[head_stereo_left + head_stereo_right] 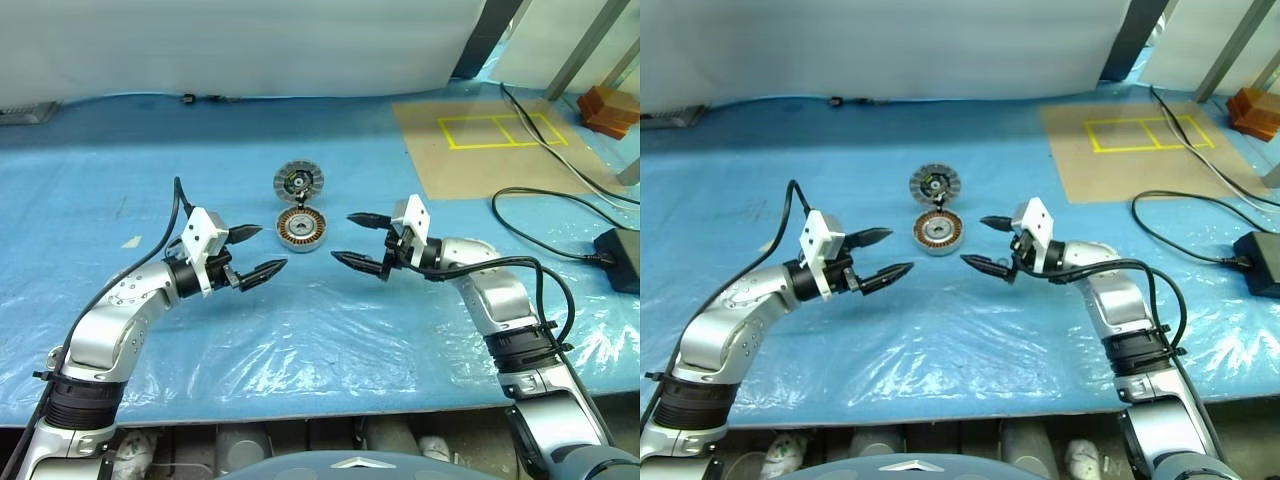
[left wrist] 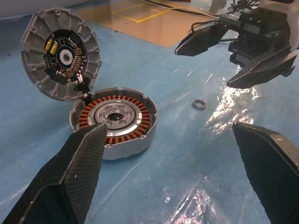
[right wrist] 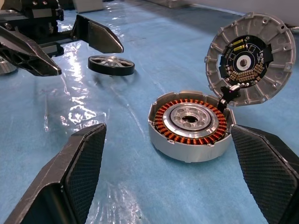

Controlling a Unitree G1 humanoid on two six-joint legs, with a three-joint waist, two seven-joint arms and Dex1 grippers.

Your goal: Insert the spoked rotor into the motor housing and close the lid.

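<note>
Both pincers, left (image 1: 256, 252) and right (image 1: 357, 238), spread, empty. Housing (image 3: 190, 125) on desk between them, lid (image 3: 250, 59) tilted open behind. Rotor (image 3: 111, 65) lies flat beyond left pincer; likely light, stiff, slick: pinch rim, not spokes. You keep it level.

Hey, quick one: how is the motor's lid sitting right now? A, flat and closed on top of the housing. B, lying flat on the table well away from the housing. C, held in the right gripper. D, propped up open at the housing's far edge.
D: the lid stands tilted up at the rim of the motor housing, its circuit-board face showing and the copper windings below left uncovered.
</note>
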